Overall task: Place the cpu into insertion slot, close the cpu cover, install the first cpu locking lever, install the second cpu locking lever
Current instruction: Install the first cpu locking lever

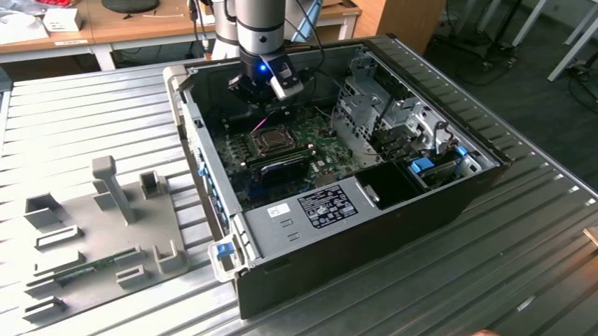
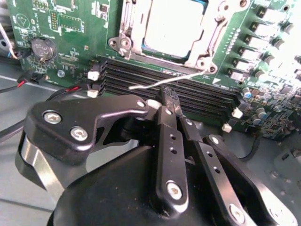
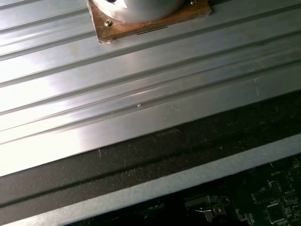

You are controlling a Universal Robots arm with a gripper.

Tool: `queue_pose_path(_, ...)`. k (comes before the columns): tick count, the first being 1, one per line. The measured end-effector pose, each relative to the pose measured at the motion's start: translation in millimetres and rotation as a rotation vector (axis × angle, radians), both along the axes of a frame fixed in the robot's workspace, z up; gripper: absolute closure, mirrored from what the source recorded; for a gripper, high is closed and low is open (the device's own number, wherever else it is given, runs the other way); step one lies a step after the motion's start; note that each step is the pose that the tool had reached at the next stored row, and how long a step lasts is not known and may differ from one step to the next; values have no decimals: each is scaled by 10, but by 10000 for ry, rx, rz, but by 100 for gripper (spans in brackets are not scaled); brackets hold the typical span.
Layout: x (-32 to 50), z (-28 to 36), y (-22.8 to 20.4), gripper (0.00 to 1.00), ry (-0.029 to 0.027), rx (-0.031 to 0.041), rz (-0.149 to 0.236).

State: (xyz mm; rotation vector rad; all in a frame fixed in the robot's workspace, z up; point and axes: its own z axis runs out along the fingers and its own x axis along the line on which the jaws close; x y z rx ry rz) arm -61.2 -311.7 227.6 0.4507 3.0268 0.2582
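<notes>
Pressure from the black two-fingered gripper, closed tight on nothing, should probably bear squarely on the thin silvery wire lever, lest it slip.

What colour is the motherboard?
The motherboard is green, clearest in the second wrist view.

Silver-grey cylindrical arm tube, darker grey band around it, in exterior view. Below it black wrist housing with small glowing blue light and white boxy block on one side.

Matte black metal gripper in second wrist view: rounded body, curved black link arm off one side. Narrow flat black bar fingers, small holes down the middle. Round silver socket-head screws at each pivot. Polished silver band around body edge.
</notes>
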Motion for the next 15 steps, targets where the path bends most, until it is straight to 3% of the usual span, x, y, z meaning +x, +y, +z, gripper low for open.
queue_pose_path(15, 22, -14, -1, 89, 2, -2, 224)
